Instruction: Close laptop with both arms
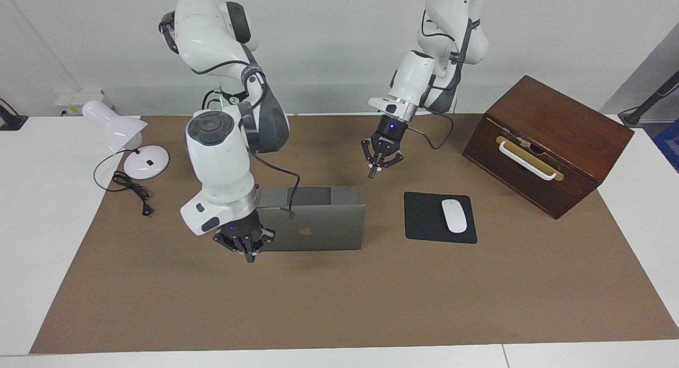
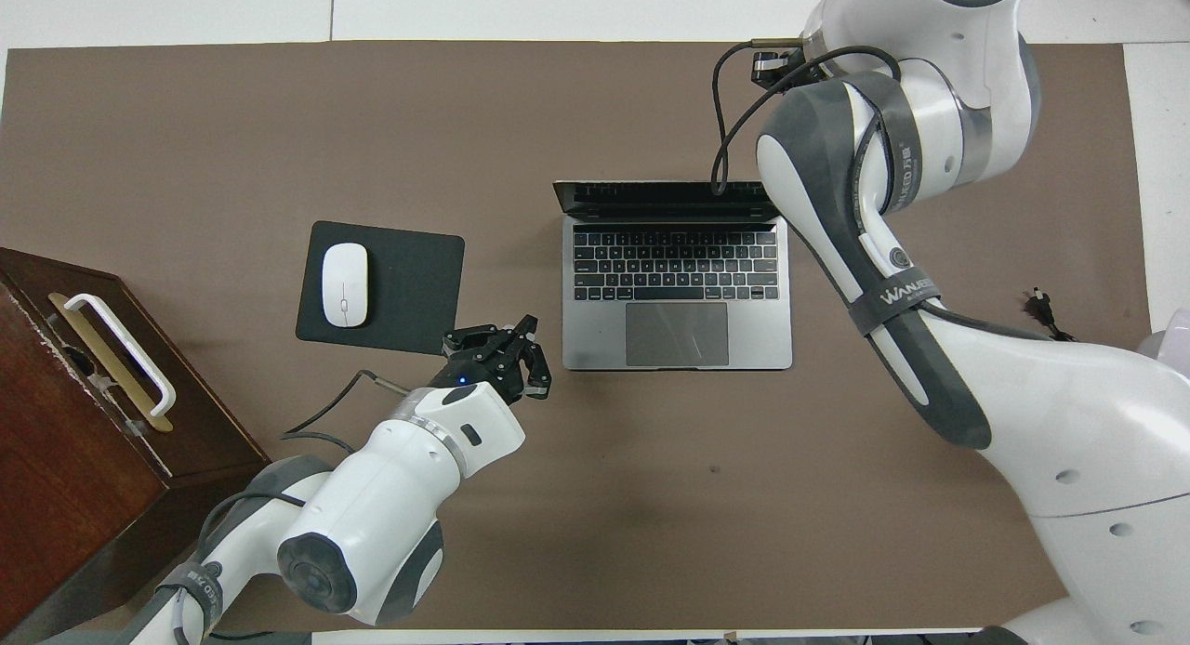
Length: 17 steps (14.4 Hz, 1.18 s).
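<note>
- A brown mat (image 1: 371, 304) covers a white table under a plain pale wall; a wooden box (image 1: 551, 140) sits toward my left arm's end, a white lamp (image 1: 122, 132) toward my right arm's end.
- Facing view: the laptop (image 1: 318, 227) stands open mid-mat, its lid upright with the logo side turned away from me, its long edge running between the two arms' ends of the table.
- My right gripper (image 1: 247, 256), fingertips pressed together, hangs low at the lid's corner toward my right arm's end, on the lid's logo side. I judge it close enough to push the lid over toward me.
- My left gripper (image 1: 373, 173), also pinched shut on nothing, hovers over bare mat beside the laptop's base, between it and the black mouse pad (image 1: 424, 219) with its mouse (image 1: 454, 215).
- Overhead view: the keyboard faces up and the lid leans slightly back from it.
- My left gripper (image 2: 535, 385) shows just off the base's nearer corner; my own forearm hides the right gripper.
- The right arm is nearer the lid; the left must cross the keyboard.
</note>
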{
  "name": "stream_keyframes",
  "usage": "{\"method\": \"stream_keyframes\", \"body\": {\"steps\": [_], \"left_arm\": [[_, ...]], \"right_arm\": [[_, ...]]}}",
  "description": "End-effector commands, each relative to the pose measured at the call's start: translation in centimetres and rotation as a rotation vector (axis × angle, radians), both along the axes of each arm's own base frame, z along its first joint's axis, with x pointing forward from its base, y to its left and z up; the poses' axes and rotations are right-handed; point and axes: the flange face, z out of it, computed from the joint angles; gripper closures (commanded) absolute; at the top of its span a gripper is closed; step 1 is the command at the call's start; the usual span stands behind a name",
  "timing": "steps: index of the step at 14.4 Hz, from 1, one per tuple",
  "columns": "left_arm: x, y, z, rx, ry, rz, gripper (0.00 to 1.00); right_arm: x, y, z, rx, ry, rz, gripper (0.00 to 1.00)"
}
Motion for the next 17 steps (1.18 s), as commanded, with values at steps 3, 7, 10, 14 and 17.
{"method": "stream_keyframes", "body": {"steps": [3,7,10,14,17], "left_arm": [[0.4,-1.7,-2.8,-0.032,-0.052,0.003,1.0],[1.3,-3.1,-4.1,-0.03,-0.057,-0.005,1.0],[1.5,-3.3,-5.4,-0.012,-0.042,-0.011,1.0],[1.5,-3.5,-7.1,0.013,-0.025,-0.023,1.0],[1.6,-4.7,-8.3,0.021,-0.018,-0.039,1.0]], "right_arm": [[-1.9,1.4,1.1,0.006,0.047,-0.001,1.0],[-2.0,1.4,1.1,0.006,0.055,-0.002,1.0],[-2.1,1.4,1.0,0.029,0.069,-0.007,1.0],[-2.7,1.7,0.6,0.046,0.134,-0.013,1.0],[-3.0,1.7,1.4,0.063,0.131,-0.013,1.0]]}}
